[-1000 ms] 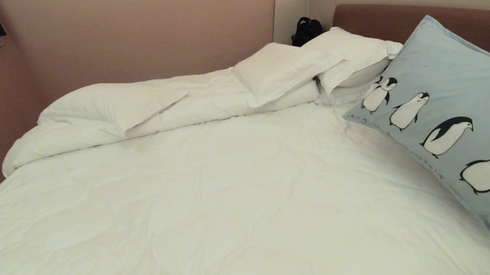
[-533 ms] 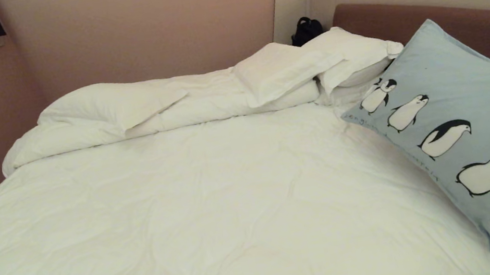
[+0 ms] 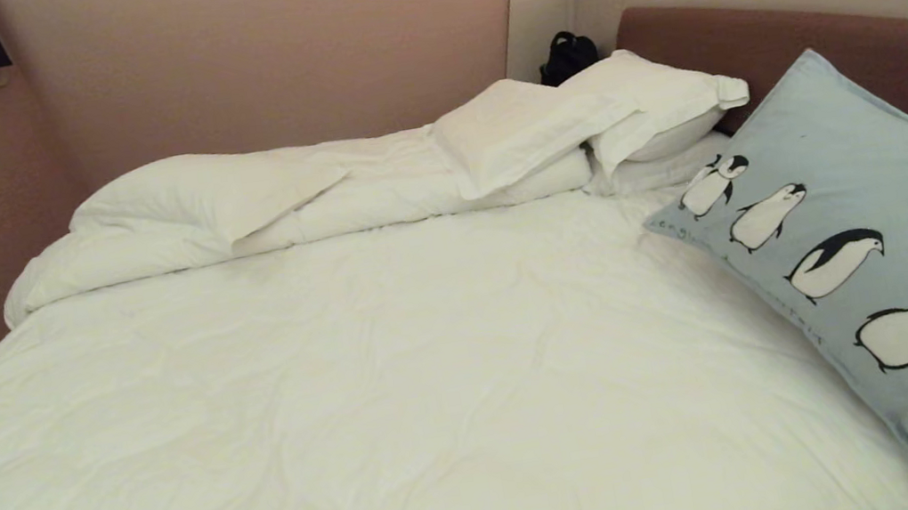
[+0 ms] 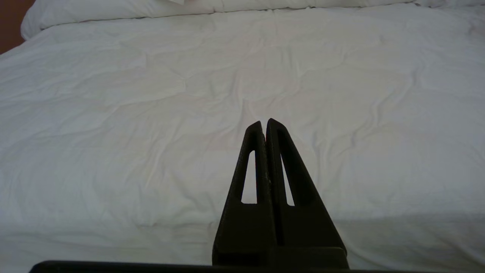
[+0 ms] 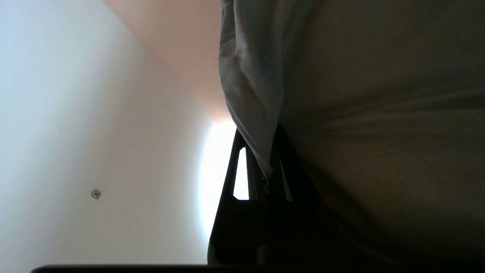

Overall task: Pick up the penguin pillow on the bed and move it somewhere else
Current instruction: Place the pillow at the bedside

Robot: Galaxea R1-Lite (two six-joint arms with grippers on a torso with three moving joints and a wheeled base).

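Nearest the robot, the left gripper (image 4: 264,127) hangs parked over the white duvet (image 4: 151,113) at the bed's near side, its two fingers pressed together on nothing; it plays no part in the carry, which is why it sits low and out of the way. To the right, the right gripper (image 5: 261,167) is clamped tight on the flanged edge of the penguin pillow (image 5: 257,94), the seam pinched between the fingers so that the soft body hangs from one border rather than being squeezed through its bulk. In the head view the penguin pillow (image 3: 855,231) therefore stands tilted at the right side of the bed (image 3: 402,389), its lower corner close to the sheet and its upper edge in front of the brown headboard (image 3: 746,40); whether that corner touches cannot be told. Only the right gripper's fingertips show in the head view, at its right edge. Judged from this pose, the pillow is gripped and not yet set down. Farther back lie the plain white pillows (image 3: 578,119) and folded bedding (image 3: 203,202), with a small dark object (image 3: 566,55) in the corner behind them.
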